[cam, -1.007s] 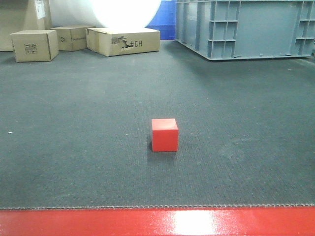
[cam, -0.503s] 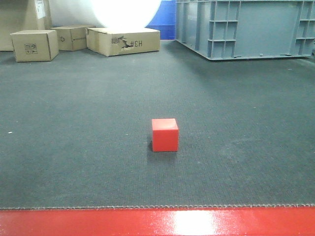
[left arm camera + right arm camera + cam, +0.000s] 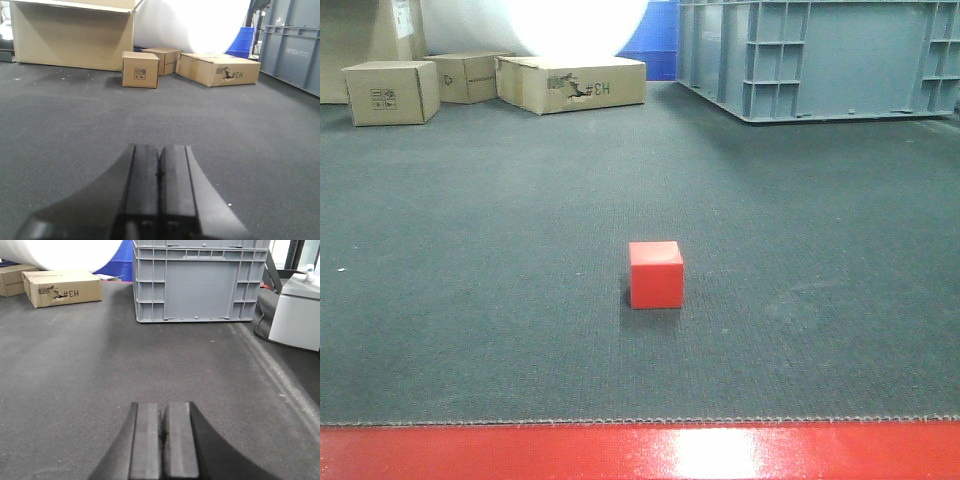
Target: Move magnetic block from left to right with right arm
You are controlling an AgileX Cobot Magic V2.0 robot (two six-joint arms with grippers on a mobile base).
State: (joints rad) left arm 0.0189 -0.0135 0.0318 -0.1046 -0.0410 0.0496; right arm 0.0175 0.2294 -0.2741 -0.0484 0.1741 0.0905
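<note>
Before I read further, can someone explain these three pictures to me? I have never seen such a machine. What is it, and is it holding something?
It is a robot with two arms. One picture looks forward over a dark mat; on it sits the magnetic block, a small red cube, untouched. The other two come from cameras on the wrists. Each shows its own black gripper from behind: the left gripper and the right gripper, both shut and holding nothing. Farther back stand cardboard boxes and a grey crate.
</note>
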